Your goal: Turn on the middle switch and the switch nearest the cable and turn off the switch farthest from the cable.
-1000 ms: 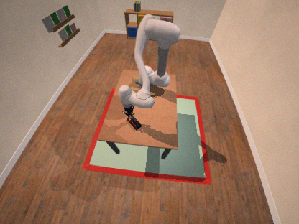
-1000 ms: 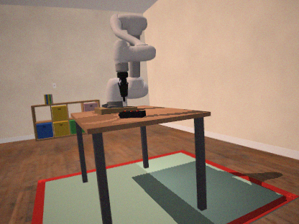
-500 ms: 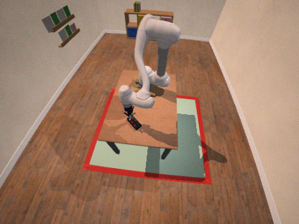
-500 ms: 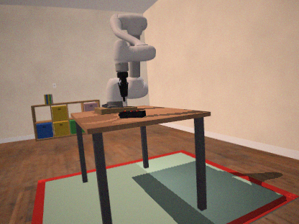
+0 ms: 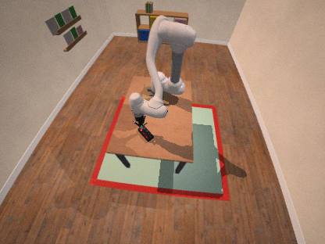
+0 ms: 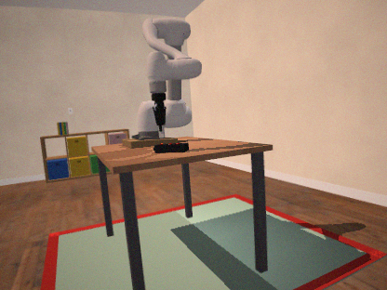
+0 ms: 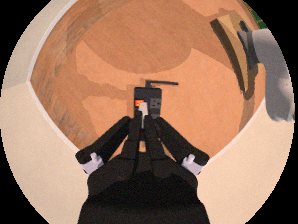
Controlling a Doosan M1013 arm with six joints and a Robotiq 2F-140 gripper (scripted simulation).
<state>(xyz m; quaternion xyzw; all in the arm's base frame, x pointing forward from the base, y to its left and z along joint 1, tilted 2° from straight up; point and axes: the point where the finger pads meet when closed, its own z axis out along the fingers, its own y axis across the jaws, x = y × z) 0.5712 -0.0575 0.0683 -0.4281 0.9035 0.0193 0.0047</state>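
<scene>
On the bench, the rigid, light power strip needs downward presses on its switches from the clenched, empty claw, not gripping.

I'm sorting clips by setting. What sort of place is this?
Probably a plain indoor room, home-like: a wood floor, a cubby shelf with coloured bins against the wall, and a small table on a red-edged mat.

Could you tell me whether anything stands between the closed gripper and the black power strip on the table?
Nothing visible does. The shut black gripper hangs above the black power strip with red switches, with only open air between them on the wooden table.
</scene>
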